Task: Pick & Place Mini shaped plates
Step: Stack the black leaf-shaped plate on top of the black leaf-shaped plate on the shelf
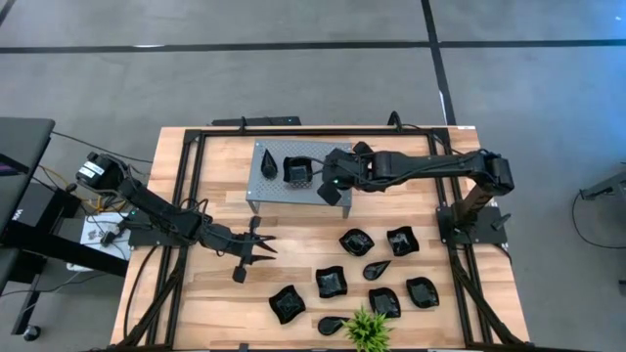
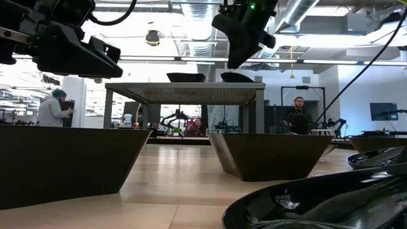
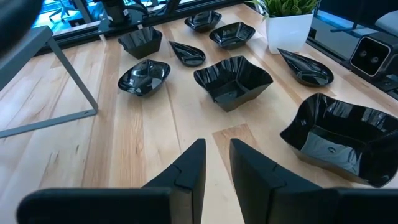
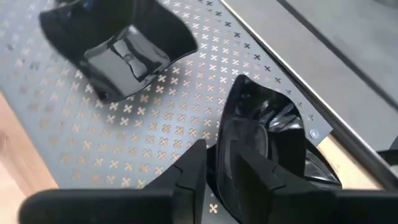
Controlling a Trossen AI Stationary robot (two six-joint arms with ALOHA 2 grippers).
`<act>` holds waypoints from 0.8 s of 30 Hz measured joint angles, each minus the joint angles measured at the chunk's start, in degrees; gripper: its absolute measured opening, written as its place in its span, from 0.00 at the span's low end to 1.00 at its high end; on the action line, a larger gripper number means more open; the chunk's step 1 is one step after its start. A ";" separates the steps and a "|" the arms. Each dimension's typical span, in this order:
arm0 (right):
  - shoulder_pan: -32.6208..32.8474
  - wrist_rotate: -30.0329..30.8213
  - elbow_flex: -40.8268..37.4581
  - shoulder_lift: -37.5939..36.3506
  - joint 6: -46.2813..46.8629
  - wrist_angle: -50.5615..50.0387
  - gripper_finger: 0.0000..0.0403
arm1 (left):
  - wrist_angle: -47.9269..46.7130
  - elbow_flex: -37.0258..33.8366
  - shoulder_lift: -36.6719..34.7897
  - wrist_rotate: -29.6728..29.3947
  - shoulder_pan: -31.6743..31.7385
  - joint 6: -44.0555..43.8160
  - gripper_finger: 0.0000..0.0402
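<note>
High view straight down, low view table-level, 2 wrist views close, stand (image 1: 293, 168) shared

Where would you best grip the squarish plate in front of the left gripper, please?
Take the squarish plate by its raised rim, coming from above: it sits upright and apart from its neighbours. The left gripper would likely need to open wider first.

right gripper (image 1: 333, 188) on plate (image 1: 334, 192) at stand (image 1: 269, 181) edge | left gripper (image 1: 262, 246) over table (image 1: 215, 293)
</note>
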 joint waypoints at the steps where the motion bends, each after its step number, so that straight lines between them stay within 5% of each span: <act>1: 0.08 0.03 0.00 0.00 -1.03 0.01 0.17 | 0.00 0.00 0.00 0.00 0.00 0.01 0.18; 24: -0.02 -2.31 -0.02 1.44 -2.66 0.09 0.16 | 0.00 0.00 0.00 0.01 0.00 0.00 0.18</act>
